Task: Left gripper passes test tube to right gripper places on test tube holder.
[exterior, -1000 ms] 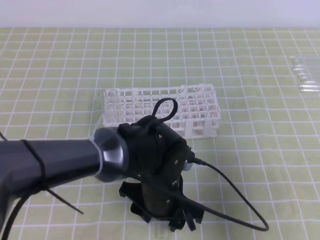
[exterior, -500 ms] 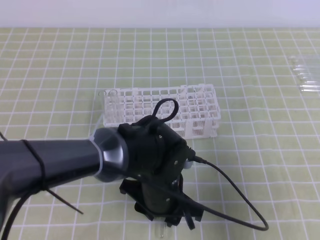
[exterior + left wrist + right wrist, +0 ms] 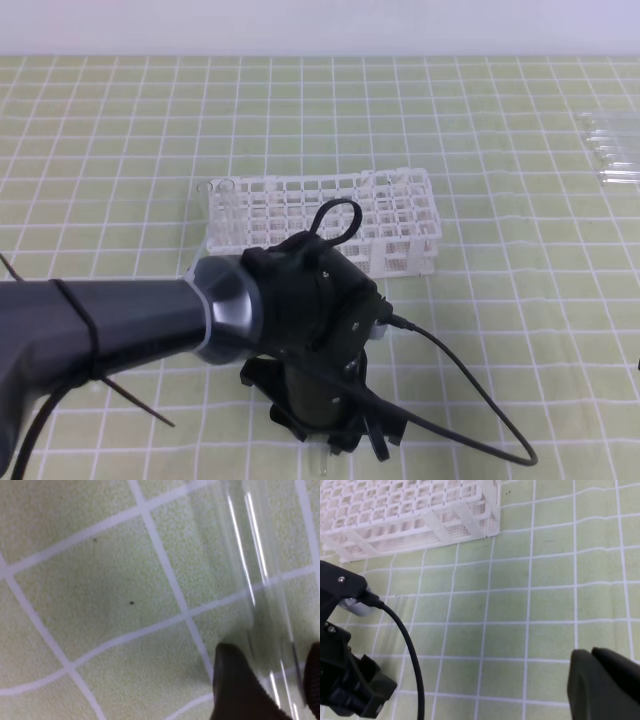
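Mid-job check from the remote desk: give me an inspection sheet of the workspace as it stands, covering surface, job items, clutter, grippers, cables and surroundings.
Surface: green mat with white grid, flat, small dark specks in the left wrist view.
Test tube: lying on the mat, running between the left gripper's fingers.
Test tube holder: white lattice rack, upright, beyond the left gripper; two clear tubes stand at its left end.
Clutter: heap of clear tubes at the mat's far right edge.
Left gripper: lowered over the test tube, fingers either side; a firm grip cannot be told.
Right gripper: shut, holding nothing, off to the right.
Cables: black cable loops from the left wrist across the mat.
Surroundings: pale wall behind the mat.
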`<state>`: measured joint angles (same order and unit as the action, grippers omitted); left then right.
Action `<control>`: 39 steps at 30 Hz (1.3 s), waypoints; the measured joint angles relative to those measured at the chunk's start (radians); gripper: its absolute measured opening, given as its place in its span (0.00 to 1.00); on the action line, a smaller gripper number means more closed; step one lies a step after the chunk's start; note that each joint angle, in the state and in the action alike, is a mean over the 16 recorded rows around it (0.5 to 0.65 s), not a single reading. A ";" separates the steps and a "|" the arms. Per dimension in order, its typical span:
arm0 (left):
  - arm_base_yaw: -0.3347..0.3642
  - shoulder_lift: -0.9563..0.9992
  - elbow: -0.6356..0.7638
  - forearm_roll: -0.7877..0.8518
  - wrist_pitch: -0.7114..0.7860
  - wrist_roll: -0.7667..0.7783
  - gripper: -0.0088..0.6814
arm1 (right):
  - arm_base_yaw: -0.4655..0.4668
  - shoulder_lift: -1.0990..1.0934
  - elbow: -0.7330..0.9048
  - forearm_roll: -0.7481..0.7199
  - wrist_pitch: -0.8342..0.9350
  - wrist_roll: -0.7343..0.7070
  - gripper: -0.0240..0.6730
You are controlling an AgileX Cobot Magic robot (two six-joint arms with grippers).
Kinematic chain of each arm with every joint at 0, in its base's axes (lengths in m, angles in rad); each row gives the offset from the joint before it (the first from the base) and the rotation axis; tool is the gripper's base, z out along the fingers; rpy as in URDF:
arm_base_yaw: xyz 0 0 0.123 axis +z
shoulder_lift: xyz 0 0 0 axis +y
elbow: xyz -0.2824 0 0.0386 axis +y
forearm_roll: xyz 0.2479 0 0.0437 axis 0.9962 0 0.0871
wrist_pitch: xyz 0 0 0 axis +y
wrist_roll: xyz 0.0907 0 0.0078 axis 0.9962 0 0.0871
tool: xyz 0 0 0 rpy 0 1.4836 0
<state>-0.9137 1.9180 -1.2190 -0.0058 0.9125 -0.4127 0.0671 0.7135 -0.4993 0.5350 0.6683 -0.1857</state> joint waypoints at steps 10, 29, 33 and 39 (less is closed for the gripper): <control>0.001 0.002 0.001 0.009 0.016 0.047 0.25 | 0.000 0.000 0.000 0.008 0.000 -0.009 0.01; 0.002 -0.135 0.004 0.007 -0.008 0.176 0.12 | 0.000 0.000 -0.005 0.013 0.008 -0.018 0.01; 0.002 -0.231 0.017 0.007 -0.065 0.204 0.12 | 0.000 0.000 -0.026 0.018 0.027 -0.025 0.01; 0.002 -0.411 0.086 0.011 -0.189 0.238 0.12 | 0.000 0.001 -0.091 0.035 0.063 -0.034 0.01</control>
<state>-0.9120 1.5069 -1.1326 0.0057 0.7231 -0.1742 0.0671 0.7141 -0.5902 0.5698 0.7313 -0.2195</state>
